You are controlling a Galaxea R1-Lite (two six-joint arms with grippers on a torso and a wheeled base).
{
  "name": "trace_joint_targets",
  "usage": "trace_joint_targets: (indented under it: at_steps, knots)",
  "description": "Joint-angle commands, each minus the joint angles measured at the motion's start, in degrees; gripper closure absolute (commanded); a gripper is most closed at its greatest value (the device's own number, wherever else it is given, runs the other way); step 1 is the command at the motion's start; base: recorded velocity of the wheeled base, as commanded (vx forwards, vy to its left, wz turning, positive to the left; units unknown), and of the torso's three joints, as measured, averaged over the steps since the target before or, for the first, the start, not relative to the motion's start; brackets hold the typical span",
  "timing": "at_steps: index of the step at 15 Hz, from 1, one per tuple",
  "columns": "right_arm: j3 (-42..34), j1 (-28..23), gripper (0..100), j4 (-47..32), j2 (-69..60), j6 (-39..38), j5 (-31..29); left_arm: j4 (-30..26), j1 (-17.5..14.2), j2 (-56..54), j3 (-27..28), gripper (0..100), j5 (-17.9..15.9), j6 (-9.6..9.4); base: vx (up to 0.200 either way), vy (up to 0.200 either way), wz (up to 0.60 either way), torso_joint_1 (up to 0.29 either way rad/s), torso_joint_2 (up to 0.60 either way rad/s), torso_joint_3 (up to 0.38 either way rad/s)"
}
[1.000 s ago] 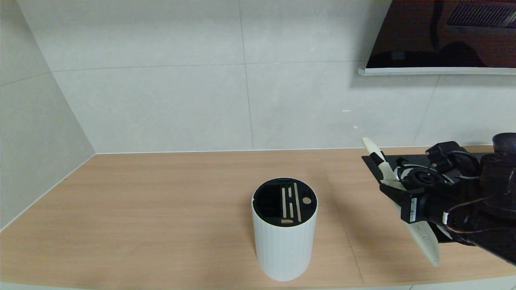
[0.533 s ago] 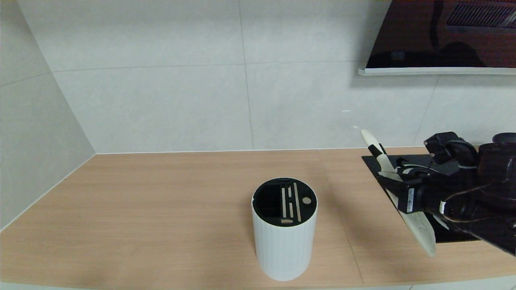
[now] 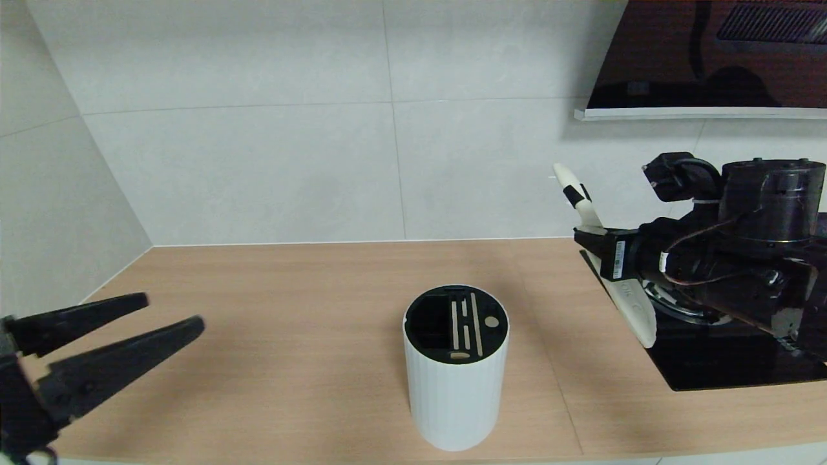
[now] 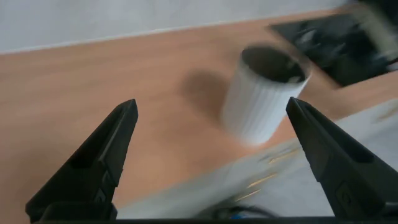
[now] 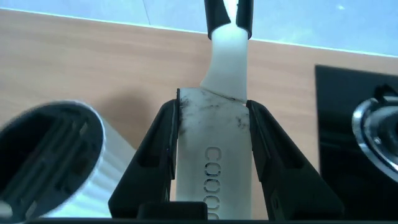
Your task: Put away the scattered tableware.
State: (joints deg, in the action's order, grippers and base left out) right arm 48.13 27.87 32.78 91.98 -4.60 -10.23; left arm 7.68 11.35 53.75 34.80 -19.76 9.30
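Head view: the right gripper (image 3: 610, 258), jaws clamped on the cream knife with a black-banded handle (image 3: 632, 303), has lifted off the black cooktop (image 3: 711, 361) toward the white ribbed cylindrical holder (image 3: 455, 368) on the wooden counter (image 3: 258, 303). The left gripper (image 3: 171, 311) has come in, jaws wide and empty.

Left wrist view: the holder (image 4: 261, 93) stands beyond the left gripper (image 4: 211, 106).

Right wrist view: the knife (image 5: 225, 59) sits flat in the right gripper (image 5: 213, 109), with the holder (image 5: 56, 155) nearby. The carry to a slot looks begun.

Open counter (image 3: 271, 290) left of the holder (image 3: 456, 387) (stove (image 3: 711, 361) hems right).
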Motion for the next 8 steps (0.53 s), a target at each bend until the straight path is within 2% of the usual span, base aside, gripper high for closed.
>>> trace_joint_targets:
  at_steps: [1, 2, 3, 4, 5, 6, 7, 8]
  knots:
    - [0.91, 1.75, 100, -0.09, 0.66, -0.06, -0.14, 3.75, 6.76, 14.02, 3.43, 0, -0.45, 6.26, 0.000, 0.000, 0.00, 0.000, 0.00, 0.000]
    - [0.56, 3.86, 100, -0.09, 0.13, -0.15, -1.20, 6.03, 7.28, 16.48, 3.78, 0, -0.45, 9.24, 0.000, 0.000, 0.00, 0.000, 0.00, 0.000]
    - [0.39, 4.74, 100, -0.09, 0.04, -0.15, -1.81, 6.82, 7.37, 16.92, 3.78, 0, -0.45, 10.03, 0.000, 0.000, 0.00, 0.000, 0.00, 0.000]
    - [0.30, 7.20, 100, 0.00, -0.22, -0.24, -3.31, 10.60, 8.16, 17.88, 3.78, 0, -0.54, 13.90, 0.000, 0.000, 0.00, 0.000, 0.00, 0.000]
    - [0.30, 9.05, 100, 0.00, -0.31, -0.41, -3.57, 12.53, 9.66, 18.50, 3.60, 0, -0.54, 16.71, 0.000, 0.000, 0.00, 0.000, 0.00, 0.000]
    - [0.30, 9.57, 100, 0.00, -0.31, -0.59, -3.57, 12.97, 10.01, 18.59, 3.52, 0, -0.54, 17.42, 0.000, 0.000, 0.00, 0.000, 0.00, 0.000]
    - [0.39, 12.03, 100, 0.00, -0.31, -3.05, -3.83, 15.17, 13.08, 19.29, 2.99, 0, -0.54, 20.23, 0.000, 0.000, 0.00, 0.000, 0.00, 0.000]
    - [0.30, 12.83, 100, 0.00, -0.31, -3.75, -3.92, 16.23, 14.75, 19.73, 2.81, 0, -0.54, 21.90, 0.000, 0.000, 0.00, 0.000, 0.00, 0.000]
